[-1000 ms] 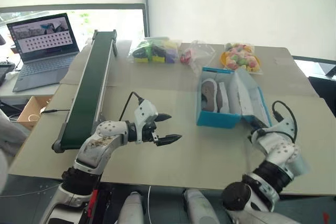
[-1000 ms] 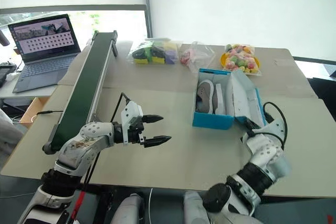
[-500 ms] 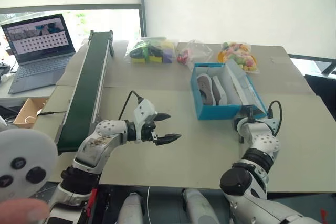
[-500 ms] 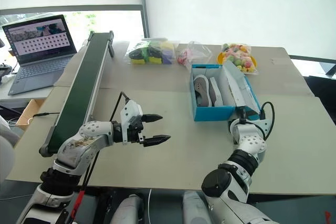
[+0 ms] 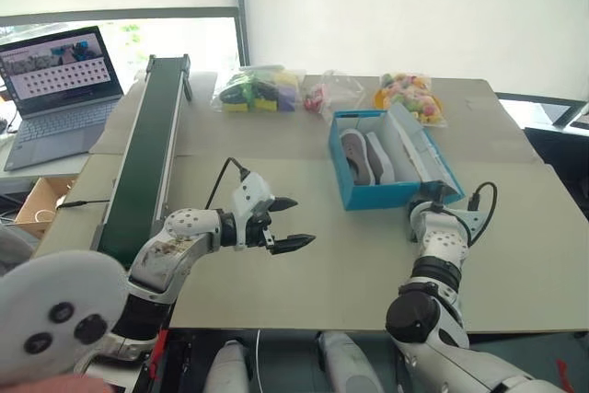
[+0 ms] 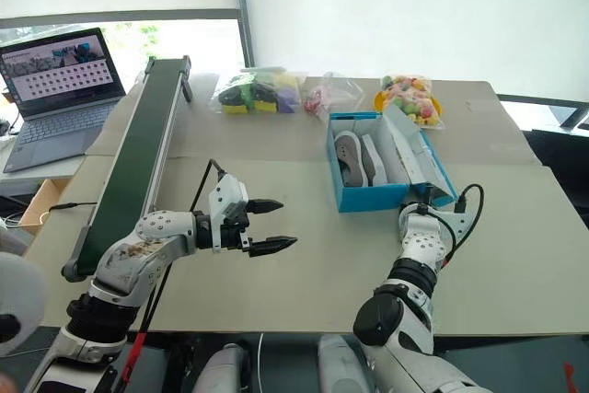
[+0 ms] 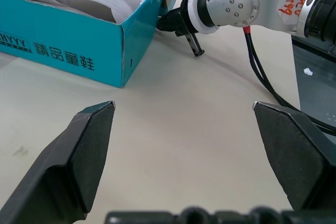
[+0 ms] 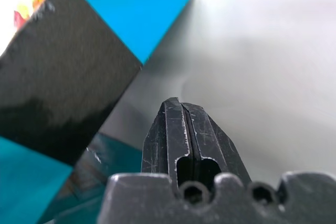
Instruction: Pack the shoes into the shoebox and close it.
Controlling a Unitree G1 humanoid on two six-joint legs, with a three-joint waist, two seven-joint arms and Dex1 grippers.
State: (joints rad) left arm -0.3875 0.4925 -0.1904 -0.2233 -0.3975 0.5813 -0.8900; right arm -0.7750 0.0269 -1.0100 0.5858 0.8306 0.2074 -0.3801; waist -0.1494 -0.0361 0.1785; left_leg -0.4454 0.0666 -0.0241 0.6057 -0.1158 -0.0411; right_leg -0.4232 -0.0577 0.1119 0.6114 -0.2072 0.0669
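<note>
Fingers, right wrist view: right gripper (image 8: 184, 116) pressed shut, empty, beside shoebox (image 8: 131, 9) lid.
Left wrist view: left gripper (image 7: 184, 124) spread wide, empty.
Eye view: shoes (image 6: 357, 156) inside shoebox, long axis running away; right arm nearer.

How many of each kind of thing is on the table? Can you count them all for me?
Shoes: 2, both in the box
Shoebox: 1
Clear bags of colourful stuff: 3
Conveyor belt: 1
Total: 7
</note>
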